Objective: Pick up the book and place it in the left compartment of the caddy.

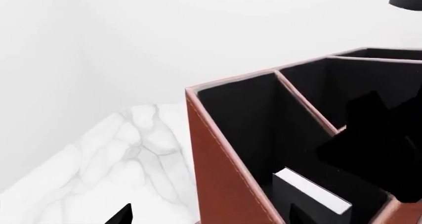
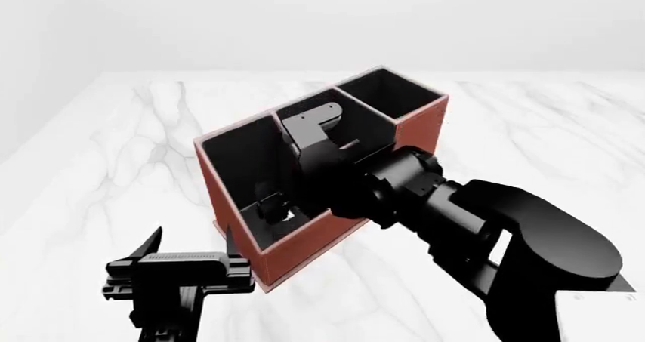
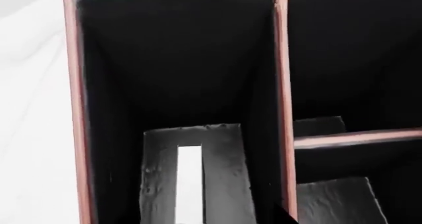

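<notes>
Right, my right gripper (image 3: 191, 184) is down inside the left compartment (image 3: 171, 61), its fingers (image 3: 224, 179) spread either side of the book (image 3: 189, 182), whose white page edge shows low in the centre of the right wrist frame. I'd judge withdrawal is the step: the book already rests free on the black floor, so I should lift straight up clear of the caddy (image 2: 313, 244) rim. My left gripper (image 2: 186, 263) waits spread, lower left of the head frame.
</notes>
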Motion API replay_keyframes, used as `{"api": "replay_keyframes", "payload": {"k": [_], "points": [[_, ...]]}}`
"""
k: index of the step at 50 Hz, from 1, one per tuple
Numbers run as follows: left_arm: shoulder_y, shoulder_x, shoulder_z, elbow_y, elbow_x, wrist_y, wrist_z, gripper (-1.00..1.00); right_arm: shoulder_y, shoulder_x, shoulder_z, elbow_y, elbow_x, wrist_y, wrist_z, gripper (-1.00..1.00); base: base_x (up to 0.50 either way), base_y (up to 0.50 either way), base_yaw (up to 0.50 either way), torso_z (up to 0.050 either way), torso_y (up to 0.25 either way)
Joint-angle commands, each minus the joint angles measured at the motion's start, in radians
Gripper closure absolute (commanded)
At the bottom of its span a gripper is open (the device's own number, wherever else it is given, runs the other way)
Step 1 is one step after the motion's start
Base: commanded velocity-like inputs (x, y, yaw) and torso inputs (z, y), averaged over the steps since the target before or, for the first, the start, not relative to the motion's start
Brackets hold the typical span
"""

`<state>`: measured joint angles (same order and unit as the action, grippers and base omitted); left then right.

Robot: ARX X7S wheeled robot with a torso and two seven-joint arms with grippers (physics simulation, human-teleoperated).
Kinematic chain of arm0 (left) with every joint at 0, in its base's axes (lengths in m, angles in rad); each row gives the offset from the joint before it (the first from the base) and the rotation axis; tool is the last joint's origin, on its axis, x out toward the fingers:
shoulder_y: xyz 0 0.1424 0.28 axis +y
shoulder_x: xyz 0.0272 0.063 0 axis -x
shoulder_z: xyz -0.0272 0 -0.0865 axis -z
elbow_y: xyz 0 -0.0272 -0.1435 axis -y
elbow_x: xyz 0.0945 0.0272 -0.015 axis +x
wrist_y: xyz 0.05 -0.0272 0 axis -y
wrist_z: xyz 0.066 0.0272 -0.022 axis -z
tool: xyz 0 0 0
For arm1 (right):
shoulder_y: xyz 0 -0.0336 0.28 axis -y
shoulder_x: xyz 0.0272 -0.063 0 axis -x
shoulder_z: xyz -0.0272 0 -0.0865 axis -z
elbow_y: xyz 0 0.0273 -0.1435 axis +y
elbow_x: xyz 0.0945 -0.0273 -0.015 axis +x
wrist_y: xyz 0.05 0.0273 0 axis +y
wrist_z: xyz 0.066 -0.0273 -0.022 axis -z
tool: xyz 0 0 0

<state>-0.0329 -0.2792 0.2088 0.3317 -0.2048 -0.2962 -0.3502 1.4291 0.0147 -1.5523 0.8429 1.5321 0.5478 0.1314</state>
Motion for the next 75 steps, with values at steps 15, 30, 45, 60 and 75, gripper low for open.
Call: {"api": "replay_keyframes", "payload": {"k": [15, 30, 45, 60, 75], "points": [[0.009, -0.015, 0.002, 0.025, -0.004, -0.009, -0.016, -1.0, -0.09, 0.664, 0.233, -0.974, 0.032, -0.273, 0.475, -1.0, 0.0, 0.0, 0.0, 0.0, 0.0], [0.008, -0.019, 0.021, 0.024, 0.008, -0.005, -0.022, -1.0, -0.731, 0.767, 0.225, -0.939, -0.816, -0.988, 0.832, -1.0, 0.0, 0.0, 0.0, 0.0, 0.0], [0.011, -0.016, 0.032, 0.007, 0.012, 0.02, -0.026, -1.0, -0.791, 0.778, 0.224, -0.964, -0.839, -1.03, 0.863, -1.0, 0.0, 0.0, 0.0, 0.0, 0.0], [-0.084, -0.059, 0.035, 0.19, 0.005, -0.154, -0.04, -1.0, -0.663, 0.845, 0.254, -1.155, -0.855, -0.904, 0.898, -1.0, 0.0, 0.0, 0.0, 0.0, 0.0], [-0.434, -0.107, 0.084, 0.505, 0.015, -0.531, -0.042, -1.0, -0.402, 0.905, 0.349, -1.403, -0.799, -0.714, 0.928, -1.0, 0.0, 0.0, 0.0, 0.0, 0.0]]}}
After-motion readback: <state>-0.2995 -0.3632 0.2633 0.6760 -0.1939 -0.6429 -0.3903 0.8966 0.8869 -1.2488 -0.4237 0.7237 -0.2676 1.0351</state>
